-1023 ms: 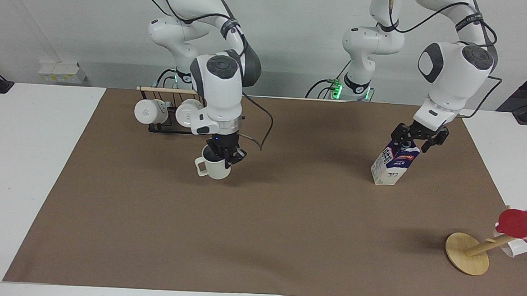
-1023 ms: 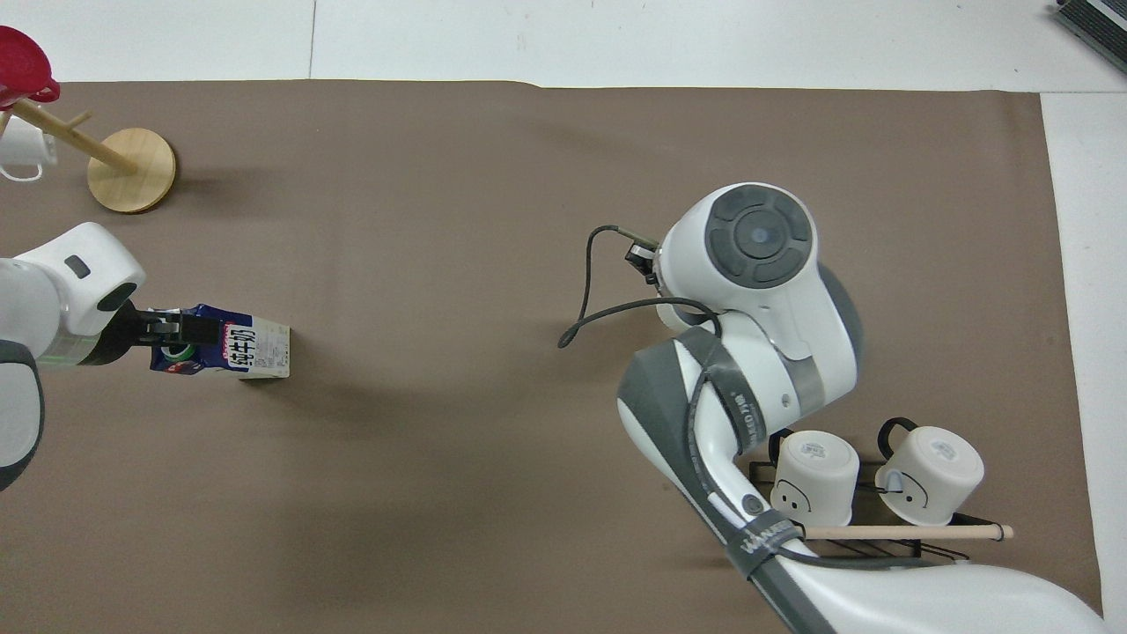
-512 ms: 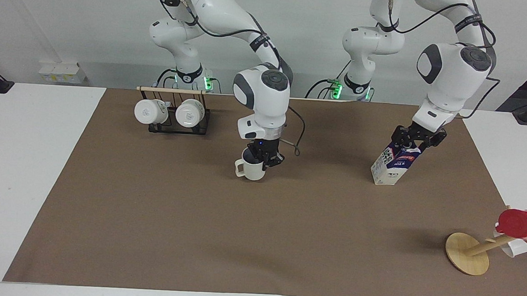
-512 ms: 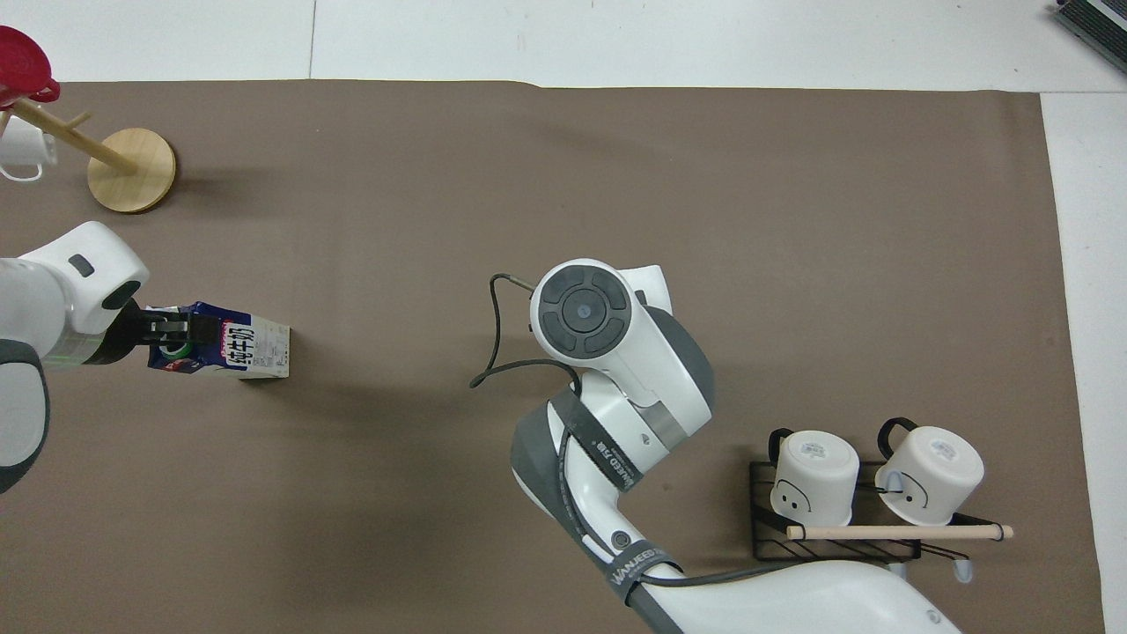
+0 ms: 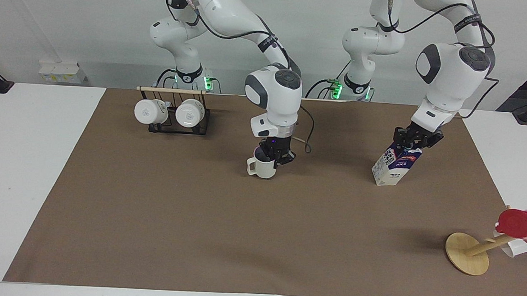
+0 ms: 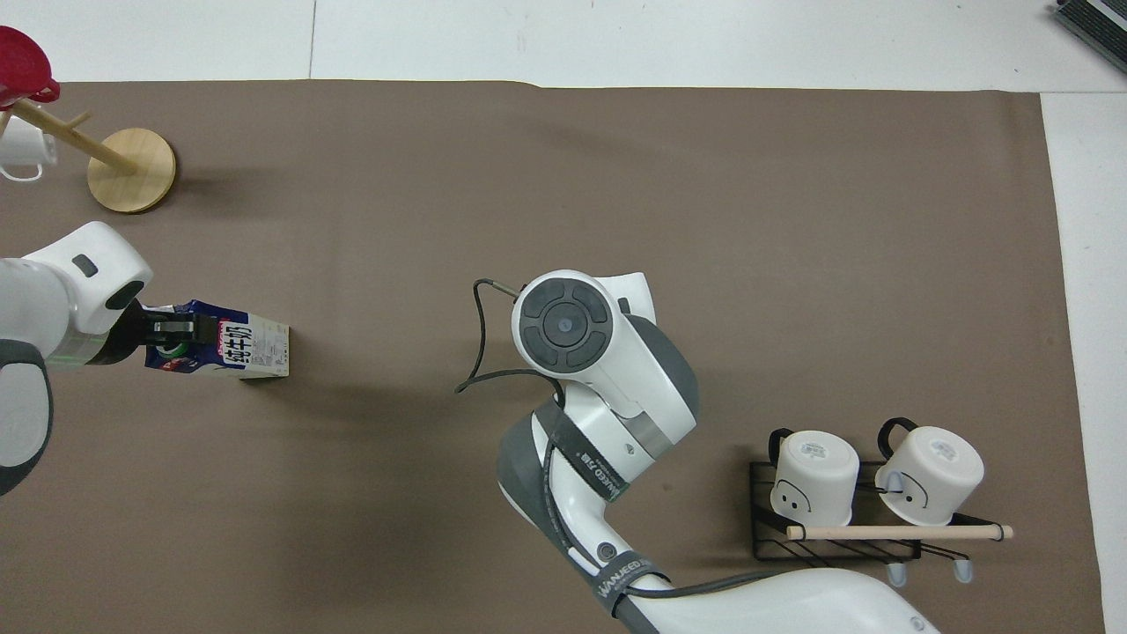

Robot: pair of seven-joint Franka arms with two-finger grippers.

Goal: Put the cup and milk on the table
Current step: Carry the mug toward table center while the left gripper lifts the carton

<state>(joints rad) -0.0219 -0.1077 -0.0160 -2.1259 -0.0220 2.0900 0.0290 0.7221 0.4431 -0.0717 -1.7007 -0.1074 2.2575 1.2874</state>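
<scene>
The off-white cup (image 5: 263, 169) hangs upright just over the brown mat of the table (image 5: 258, 238), near its middle. My right gripper (image 5: 275, 156) is shut on the cup's rim, one finger inside. The handle points toward the right arm's end. In the overhead view the right arm's wrist hides the cup. The milk (image 5: 393, 166) is a blue-topped carton toward the left arm's end. It leans with its lower edge on the mat. My left gripper (image 5: 411, 143) pinches its gable top. From overhead, the left gripper (image 6: 163, 330) sits at the top of the milk (image 6: 251, 350).
A black wire rack (image 5: 174, 127) with two white mugs stands by the right arm's base. A tilted wooden mug stand (image 5: 467, 253) carries a red cup (image 5: 519, 223) and a white mug (image 6: 22, 154) at the corner farthest from the robots, at the left arm's end.
My right arm has carried the cup sideways from beside the rack toward the table's middle. The left gripper's fingers have drawn in on the milk's top; the carton stays tilted in place.
</scene>
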